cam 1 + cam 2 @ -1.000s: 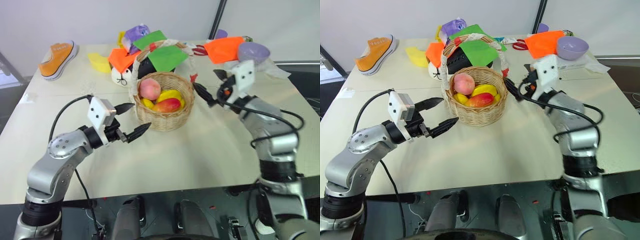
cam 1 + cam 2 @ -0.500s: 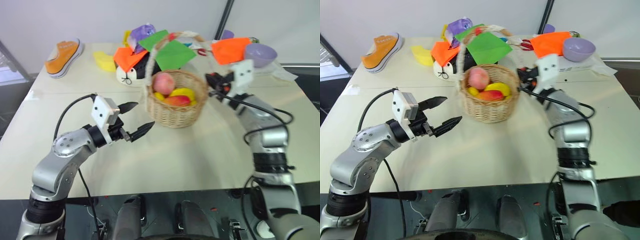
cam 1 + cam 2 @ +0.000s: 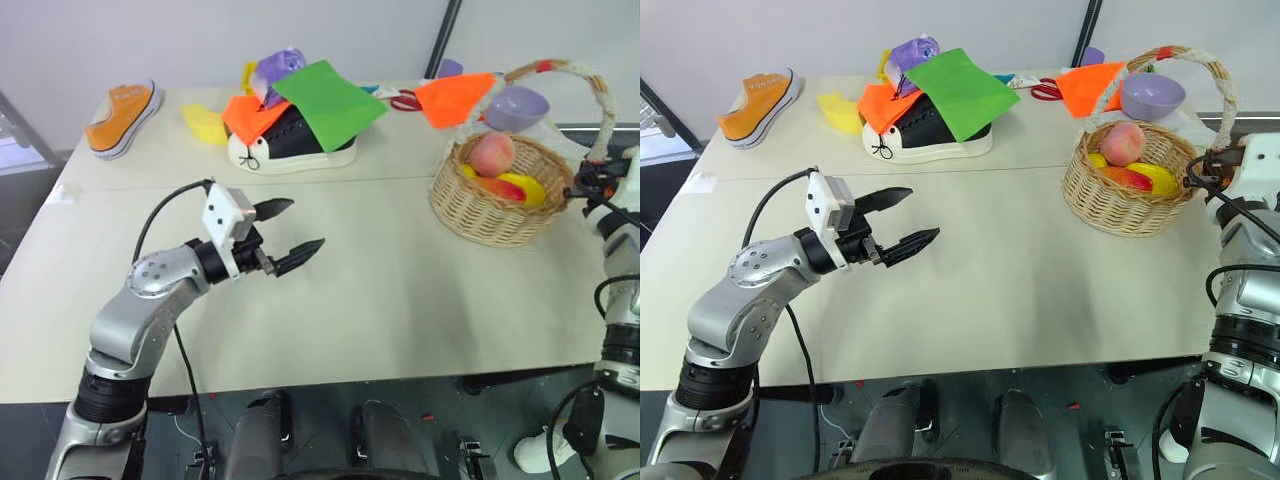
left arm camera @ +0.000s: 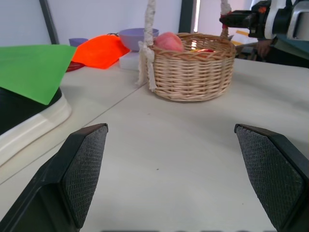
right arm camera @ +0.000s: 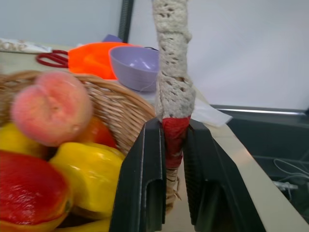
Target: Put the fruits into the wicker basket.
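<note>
I can read no text, label, brand or number on anything in front of me. The red marks on the basket handle [image 5: 173, 128] are wrapping, not lettering.

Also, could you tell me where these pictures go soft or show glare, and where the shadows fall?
Right wrist view: the peach and the near wicker basket rim are soft, the handle sharper. Left wrist view: a bright glint sits inside the basket beside the peach; the foreground fingertips are crisp. Left eye view: light is even, with a faint shadow under the left gripper on the table.
</note>
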You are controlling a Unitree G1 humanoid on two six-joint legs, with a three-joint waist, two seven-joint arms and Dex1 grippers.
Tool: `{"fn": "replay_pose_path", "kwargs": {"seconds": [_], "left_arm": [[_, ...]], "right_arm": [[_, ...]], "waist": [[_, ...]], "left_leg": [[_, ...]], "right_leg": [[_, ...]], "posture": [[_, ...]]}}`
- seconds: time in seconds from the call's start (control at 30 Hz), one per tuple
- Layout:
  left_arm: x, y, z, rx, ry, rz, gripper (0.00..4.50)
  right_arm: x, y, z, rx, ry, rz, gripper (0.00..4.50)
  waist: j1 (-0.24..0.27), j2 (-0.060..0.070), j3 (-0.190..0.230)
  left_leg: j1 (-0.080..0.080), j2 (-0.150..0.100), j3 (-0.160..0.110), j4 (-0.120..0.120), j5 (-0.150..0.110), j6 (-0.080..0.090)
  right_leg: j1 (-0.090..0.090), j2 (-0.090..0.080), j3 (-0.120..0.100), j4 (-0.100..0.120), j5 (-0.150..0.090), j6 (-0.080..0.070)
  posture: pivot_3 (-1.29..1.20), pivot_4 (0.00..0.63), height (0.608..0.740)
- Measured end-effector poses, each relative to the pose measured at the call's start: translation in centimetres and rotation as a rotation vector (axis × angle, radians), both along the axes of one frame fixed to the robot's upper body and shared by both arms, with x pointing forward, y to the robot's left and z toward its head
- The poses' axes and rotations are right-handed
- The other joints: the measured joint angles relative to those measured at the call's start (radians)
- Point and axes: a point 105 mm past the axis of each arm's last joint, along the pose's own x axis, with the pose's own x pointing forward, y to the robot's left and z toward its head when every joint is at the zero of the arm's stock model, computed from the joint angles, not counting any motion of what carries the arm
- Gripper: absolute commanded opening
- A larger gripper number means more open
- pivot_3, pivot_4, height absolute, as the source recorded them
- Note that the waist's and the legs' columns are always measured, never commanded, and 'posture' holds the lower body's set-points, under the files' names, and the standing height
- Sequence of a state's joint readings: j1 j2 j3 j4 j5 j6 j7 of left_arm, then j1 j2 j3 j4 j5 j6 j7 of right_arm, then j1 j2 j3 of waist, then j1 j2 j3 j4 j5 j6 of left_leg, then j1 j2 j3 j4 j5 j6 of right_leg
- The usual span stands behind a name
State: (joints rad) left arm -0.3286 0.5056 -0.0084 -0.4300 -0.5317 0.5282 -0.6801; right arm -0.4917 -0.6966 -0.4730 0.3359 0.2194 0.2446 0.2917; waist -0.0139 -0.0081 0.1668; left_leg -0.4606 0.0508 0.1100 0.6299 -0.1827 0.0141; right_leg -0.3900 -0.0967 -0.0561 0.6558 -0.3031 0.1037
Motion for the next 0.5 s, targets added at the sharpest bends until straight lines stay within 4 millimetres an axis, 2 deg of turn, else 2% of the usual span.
{"fn": "replay_pose_path", "kwargs": {"seconds": [0.1, 0.2, 0.3, 0.43, 0.5], "left_arm": [[0.0, 0.0, 0.1, -0.001, -0.008, 0.000, 4.50], [0.2, 0.5, -0.3, 0.006, 0.004, 0.028, 4.50], [0.5, 1.5, -1.4, 0.034, 0.028, 0.075, 4.50], [0.6, 4.5, -4.0, 0.067, 0.095, 0.189, 4.50], [0.6, 6.9, -5.7, 0.078, 0.137, 0.280, 4.50]], "right_arm": [[-0.4, -0.2, 0.4, -0.041, -0.004, -0.011, 3.42], [-1.7, 0.2, 1.4, -0.145, -0.021, 0.000, 3.42], [-3.5, 0.9, 1.1, -0.192, -0.013, 0.077, 3.42], [-7.0, 2.7, -1.8, -0.185, 0.091, 0.284, 3.42], [-8.8, 4.9, -3.8, -0.162, 0.175, 0.437, 3.42]], "waist": [[0.002, 0.000, 0.000], [0.008, 0.000, 0.000], [0.008, 0.000, 0.000], [0.007, 0.001, 0.000], [0.002, 0.001, 0.000]], "left_leg": [[0.000, 0.000, 0.000, 0.000, 0.000, 0.000], [0.000, 0.000, -0.001, 0.001, 0.000, 0.000], [0.000, 0.000, -0.001, 0.000, 0.000, 0.000], [0.001, 0.001, -0.002, -0.001, 0.000, 0.000], [0.001, 0.002, -0.002, -0.001, -0.001, 0.000]], "right_leg": [[0.000, 0.000, 0.000, 0.000, 0.000, 0.000], [0.001, -0.001, 0.000, 0.000, -0.001, 0.001], [0.002, -0.001, 0.000, 0.000, -0.001, 0.001], [0.002, -0.001, 0.000, 0.000, -0.001, 0.001], [0.002, -0.001, 0.000, 0.000, -0.001, 0.001]], "posture": [[0.00, 0.150, 0.733], [0.00, 0.150, 0.733], [0.00, 0.150, 0.733], [0.00, 0.150, 0.733], [0.00, 0.150, 0.733]]}}
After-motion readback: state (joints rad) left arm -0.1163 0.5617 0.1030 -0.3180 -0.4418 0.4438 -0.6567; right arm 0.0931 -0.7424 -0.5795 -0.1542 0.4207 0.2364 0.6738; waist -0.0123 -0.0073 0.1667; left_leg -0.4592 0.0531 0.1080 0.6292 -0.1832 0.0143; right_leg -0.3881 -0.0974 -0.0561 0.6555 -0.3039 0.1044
